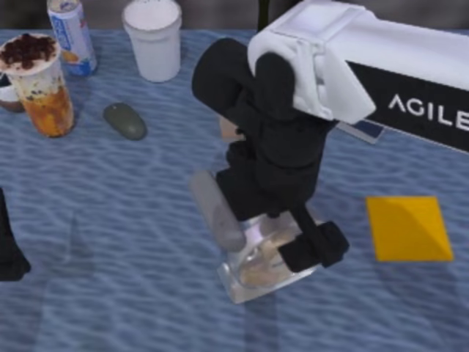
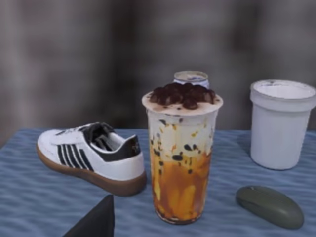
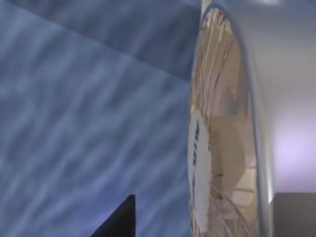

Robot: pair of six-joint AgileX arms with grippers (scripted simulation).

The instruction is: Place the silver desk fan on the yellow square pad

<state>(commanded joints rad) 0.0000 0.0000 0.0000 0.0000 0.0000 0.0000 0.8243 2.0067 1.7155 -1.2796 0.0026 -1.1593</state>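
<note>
The silver desk fan point(image 1: 253, 275) stands on the blue cloth near the middle front, its grey stub point(image 1: 216, 209) pointing to the back left. My right gripper point(image 1: 282, 246) is down over it, open, and one black finger point(image 1: 316, 243) shows at the fan's right side. In the right wrist view the fan's ring and tan centre point(image 3: 222, 148) fill the right part of the frame. One fingertip point(image 3: 121, 217) stands clear of the fan's face. The yellow square pad point(image 1: 408, 228) lies flat to the right of the fan, bare. My left gripper point(image 1: 9, 253) is parked at the left edge.
At the back left stand a bubble tea cup point(image 1: 40, 84), a can point(image 1: 71, 33), a white cup point(image 1: 154, 40) and a grey mouse point(image 1: 124, 121). A white sneaker point(image 2: 89, 155) lies beside the tea cup. A dark blue book point(image 1: 364, 130) peeks from under my right arm.
</note>
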